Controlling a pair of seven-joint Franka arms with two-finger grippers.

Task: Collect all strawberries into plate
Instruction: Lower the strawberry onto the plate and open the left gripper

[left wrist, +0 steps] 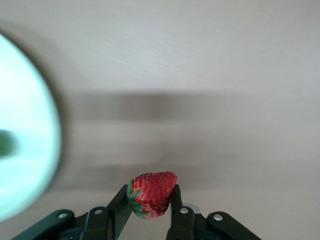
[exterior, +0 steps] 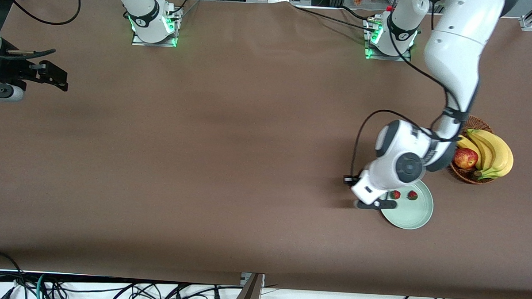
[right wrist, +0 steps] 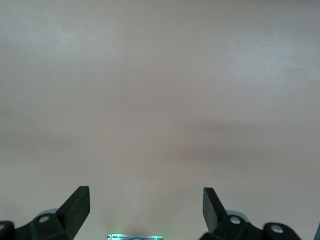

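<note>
The left hand [left wrist: 152,200] grips the third strawberry [left wrist: 151,193] over the table near the plate [exterior: 416,212], on its way for deposit beside two strawberries [exterior: 404,195]. The right hand [right wrist: 146,205] waits, released, over bare surface [exterior: 204,143].

A brown cloth [exterior: 230,157] is covering the whole table and is lying smooth. Black cables [exterior: 110,290] are hanging along the edge nearest the front camera, over a white floor. Green lights [exterior: 173,29] are glowing at the farthest edge.
</note>
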